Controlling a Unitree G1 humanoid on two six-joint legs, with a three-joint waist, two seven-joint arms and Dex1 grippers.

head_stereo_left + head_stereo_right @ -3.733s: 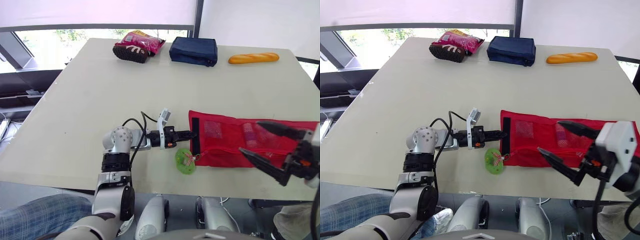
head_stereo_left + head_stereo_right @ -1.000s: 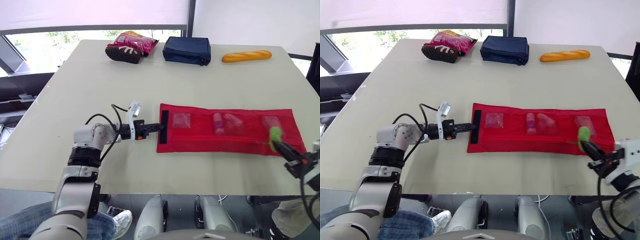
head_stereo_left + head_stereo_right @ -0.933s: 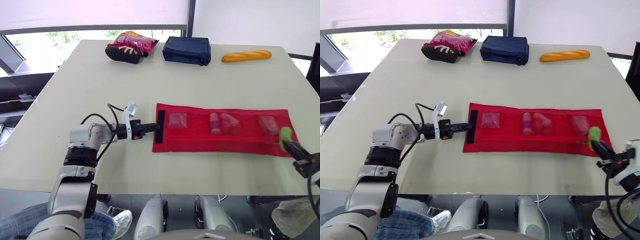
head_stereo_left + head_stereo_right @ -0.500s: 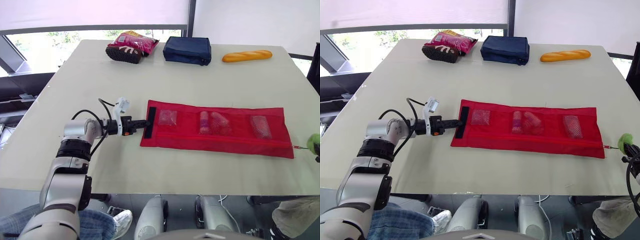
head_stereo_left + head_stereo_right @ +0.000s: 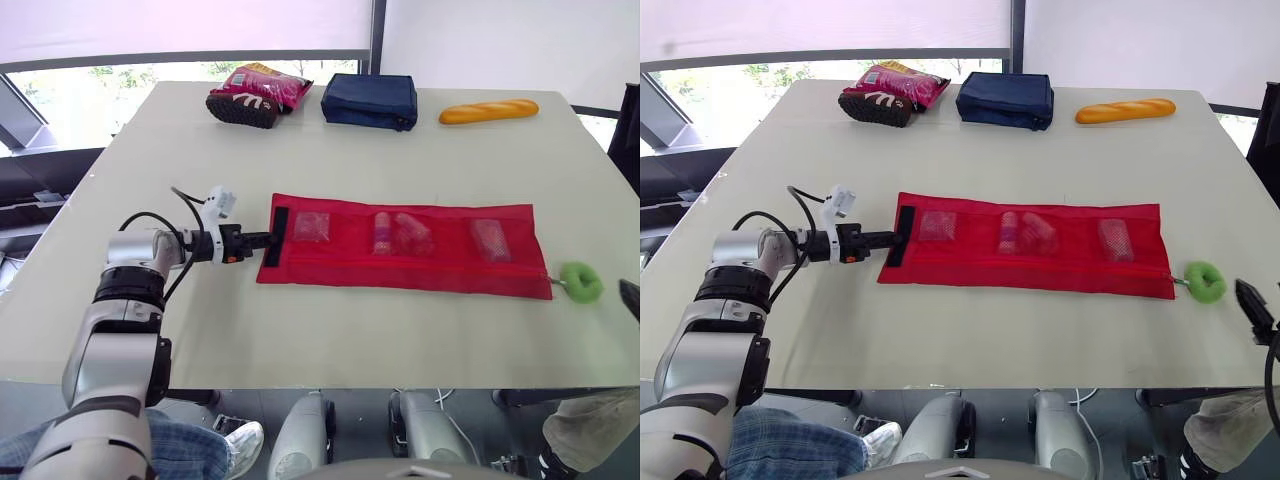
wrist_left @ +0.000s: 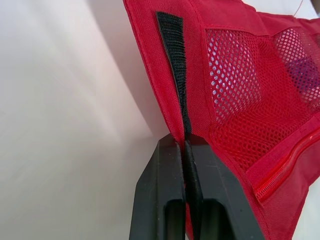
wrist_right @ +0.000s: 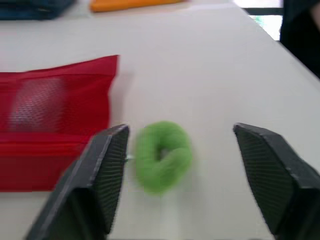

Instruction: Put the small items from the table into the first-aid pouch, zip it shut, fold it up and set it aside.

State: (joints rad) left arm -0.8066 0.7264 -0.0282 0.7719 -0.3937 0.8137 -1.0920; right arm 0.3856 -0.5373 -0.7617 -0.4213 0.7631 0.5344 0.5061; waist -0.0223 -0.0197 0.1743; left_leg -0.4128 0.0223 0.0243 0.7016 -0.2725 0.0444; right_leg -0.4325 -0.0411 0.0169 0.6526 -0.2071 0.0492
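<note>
My left fingers (image 6: 165, 190) clamped on pouch (image 5: 400, 270) velcro end, anchoring it flat on worktop (image 5: 330, 160). My right fingers (image 7: 102, 170) spread, empty, green zip ring (image 7: 162, 155) lying loose between them; zip looks closed.

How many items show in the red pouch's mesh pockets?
4 items in the red pouch: one near the end held by the left gripper, two side by side mid-pouch, one toward the green ring. Others may be hidden.
</note>
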